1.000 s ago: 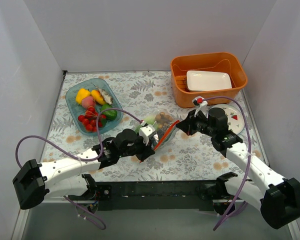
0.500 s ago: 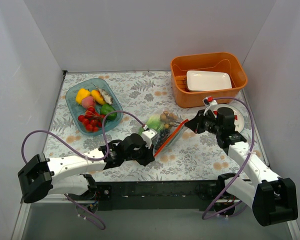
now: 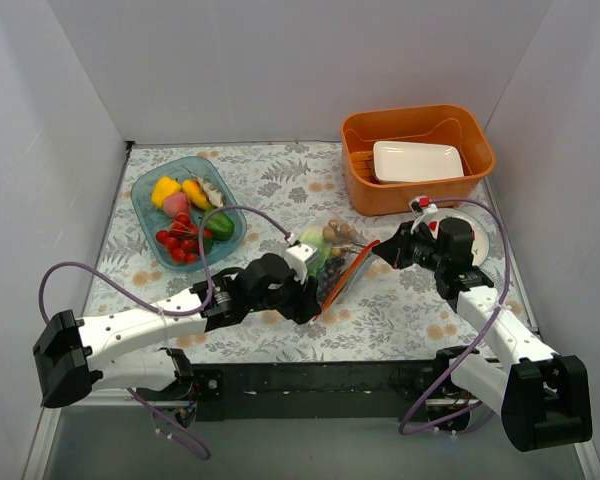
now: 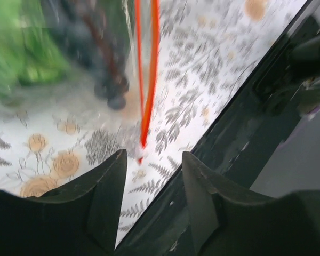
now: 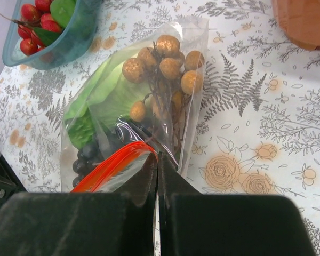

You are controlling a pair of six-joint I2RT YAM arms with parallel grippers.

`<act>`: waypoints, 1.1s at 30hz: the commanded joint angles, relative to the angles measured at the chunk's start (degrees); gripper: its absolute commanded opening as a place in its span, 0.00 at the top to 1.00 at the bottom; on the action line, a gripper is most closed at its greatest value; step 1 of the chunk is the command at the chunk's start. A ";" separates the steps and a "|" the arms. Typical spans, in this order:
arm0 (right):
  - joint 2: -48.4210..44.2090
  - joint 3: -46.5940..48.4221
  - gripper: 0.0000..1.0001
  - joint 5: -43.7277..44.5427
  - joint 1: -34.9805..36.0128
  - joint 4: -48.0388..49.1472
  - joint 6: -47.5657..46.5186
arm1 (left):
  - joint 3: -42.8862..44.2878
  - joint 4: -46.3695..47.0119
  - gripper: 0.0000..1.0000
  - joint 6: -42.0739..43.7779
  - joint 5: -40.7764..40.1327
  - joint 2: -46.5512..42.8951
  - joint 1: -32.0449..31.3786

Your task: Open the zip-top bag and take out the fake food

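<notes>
The zip-top bag (image 3: 332, 262) lies on the floral worktop (image 3: 280, 180) between the two arms, and some of the fake food is inside it. The right wrist view shows the light-green lettuce (image 5: 104, 93), the cluster of brown pieces (image 5: 162, 61) and a darker item (image 5: 88, 152) low in the bag, too murky to name.

The right end effector (image 5: 157, 160) has its fingers pressed together, and they appear to pinch the bag's plastic right by the red-orange zip strip (image 5: 109, 162). The left end effector (image 4: 153, 156) has its fingers apart and holds nothing. The near end of the strip sits just ahead of the gap, not between the fingers.

In the left wrist view the strip shows as two red lines that meet only at that near end. I judge the zip to be parted along some of its length, though how wide the mouth gapes cannot be told.

So the opening seems underway at best, and removal is not begun. The mouth has to be spread, and then each piece has to be drawn out onto the worktop.
</notes>
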 commanded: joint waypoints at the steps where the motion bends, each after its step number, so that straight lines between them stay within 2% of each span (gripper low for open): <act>1: -1.55 -1.66 0.99 -2.85 -0.22 3.68 -2.03 | 10.85 1.30 0.53 0.67 -4.54 4.16 -0.21; 3: -2.07 -1.92 0.99 -3.38 -0.22 3.95 -2.29 | 13.59 1.39 0.55 1.64 -7.86 9.15 0.14; 10: -2.96 -0.78 0.99 -3.11 -0.13 1.67 -3.35 | 19.85 2.53 0.65 6.03 -6.21 21.03 2.08; 18: -2.87 -1.39 0.99 -4.08 -0.22 1.93 -3.08 | 19.50 6.22 0.68 8.06 -6.48 23.94 3.13; 24: -2.87 -1.40 0.99 -3.47 -0.13 1.75 -2.91 | 18.80 8.25 0.71 7.27 -0.44 25.35 3.13; 28: -2.96 -0.87 0.99 -3.38 -0.13 1.23 -2.64 | 18.09 9.30 0.72 6.65 0.28 26.05 3.13; 33: -3.83 -0.17 0.99 -2.41 -0.22 -1.14 -2.47 | 18.53 10.27 0.84 6.04 0.37 26.76 3.13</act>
